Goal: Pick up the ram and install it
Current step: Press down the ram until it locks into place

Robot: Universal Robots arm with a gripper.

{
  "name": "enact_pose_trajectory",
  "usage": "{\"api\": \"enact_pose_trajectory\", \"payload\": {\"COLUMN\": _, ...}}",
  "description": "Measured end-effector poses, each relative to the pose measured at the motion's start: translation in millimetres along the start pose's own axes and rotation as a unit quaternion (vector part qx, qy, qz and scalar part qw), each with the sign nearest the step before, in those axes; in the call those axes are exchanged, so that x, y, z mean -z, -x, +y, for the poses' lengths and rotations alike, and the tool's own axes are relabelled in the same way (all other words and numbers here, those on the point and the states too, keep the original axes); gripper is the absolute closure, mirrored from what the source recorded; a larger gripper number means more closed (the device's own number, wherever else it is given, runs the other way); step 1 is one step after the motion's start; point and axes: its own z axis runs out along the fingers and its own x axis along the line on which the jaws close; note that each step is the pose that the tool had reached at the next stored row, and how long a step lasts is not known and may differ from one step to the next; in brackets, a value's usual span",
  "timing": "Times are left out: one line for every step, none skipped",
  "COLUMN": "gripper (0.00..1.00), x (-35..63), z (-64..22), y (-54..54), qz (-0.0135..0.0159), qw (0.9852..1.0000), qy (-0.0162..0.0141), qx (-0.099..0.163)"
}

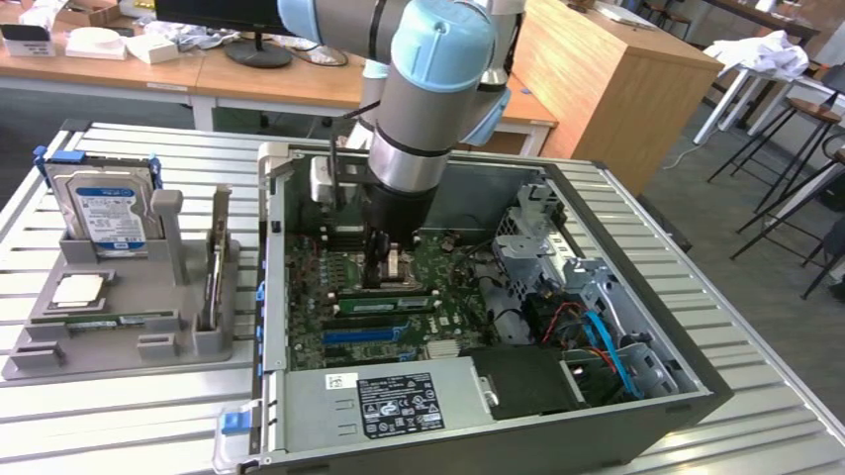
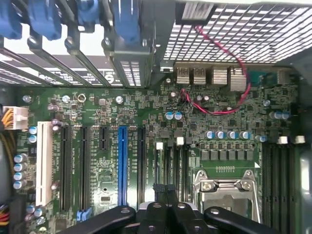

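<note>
One end effector [image 1: 383, 269], and it's parked down inside the open PC case [image 1: 595, 435], hovering just above the motherboard [image 2: 146, 122] right beside the CPU socket [image 2: 226, 187]. From the wrist view its fingers [image 2: 161, 204] are pressed together, pad against pad, so it's clamped on itself and not pinching anything that I can make out.

The ram [image 1: 113, 322] looks to be the thin green strip lying flat in the grey fixture [image 1: 119, 361], along that fixture's front edge, well apart from the end effector. The fixture sits toward the bench [image 1: 133, 435] edge on the exterior view's left, with the case taking the middle of the bench. Same fixture also carries the hard drive [image 1: 106, 213] standing up at its back and the square processor chip [image 1: 79, 289] between the drive and the stick (don't mix those up with the ram).

On handling, my guess: the stick is light, so weight is a non-issue. It's stiff along its length but thin, so it won't like being twisted or bent, and the little chips and the contact edge are the fragile bits. The flat faces with the label are probably a bit slick. I'd take it across the two flat faces near the middle of the long upper edge, keeping off the contact edge, so it hangs straight and doesn't pivot in the pads.
</note>
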Motion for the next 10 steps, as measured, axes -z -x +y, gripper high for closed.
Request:
{"api": "enact_pose_trajectory", "payload": {"gripper": 0.90, "x": 2.7, "z": 0.1, "y": 0.1, "qz": 0.0001, "qw": 1.0000, "qy": 0.0000, "qx": 0.000}}
{"api": "enact_pose_trajectory", "payload": {"gripper": 0.90, "x": 5.6, "z": 0.2, "y": 0.3, "qz": 0.0002, "qw": 1.0000, "qy": 0.0000, "qx": 0.000}}
{"api": "enact_pose_trajectory", "payload": {"gripper": 0.90, "x": 8.2, "z": 0.3, "y": 0.4, "qz": 0.0002, "qw": 1.0000, "qy": 0.0000, "qx": 0.000}}
{"api": "enact_pose_trajectory", "payload": {"gripper": 0.90, "x": 10.8, "z": 0.4, "y": 0.6, "qz": 0.0003, "qw": 1.0000, "qy": 0.0000, "qx": 0.000}}
{"api": "enact_pose_trajectory", "payload": {"gripper": 0.90, "x": 13.4, "z": 0.5, "y": 0.7, "qz": 0.0003, "qw": 1.0000, "qy": 0.0000, "qx": 0.000}}
{"api": "enact_pose_trajectory", "payload": {"gripper": 0.90, "x": 15.9, "z": 0.6, "y": 0.8, "qz": 0.0003, "qw": 1.0000, "qy": 0.0000, "qx": 0.000}}
{"api": "enact_pose_trajectory", "payload": {"gripper": 0.90, "x": 18.2, "z": 0.7, "y": 1.0, "qz": 0.0004, "qw": 1.0000, "qy": 0.0000, "qx": 0.000}}
{"api": "enact_pose_trajectory", "payload": {"gripper": 0.90, "x": 20.6, "z": 0.8, "y": 1.1, "qz": 0.0005, "qw": 1.0000, "qy": 0.0000, "qx": 0.000}}
{"api": "enact_pose_trajectory", "payload": {"gripper": 0.90, "x": 22.8, "z": 0.9, "y": 1.2, "qz": 0.0005, "qw": 1.0000, "qy": 0.0000, "qx": 0.000}}
{"api": "enact_pose_trajectory", "payload": {"gripper": 0.90, "x": 24.9, "z": 1.0, "y": 1.3, "qz": 0.0006, "qw": 1.0000, "qy": 0.0000, "qx": 0.000}}
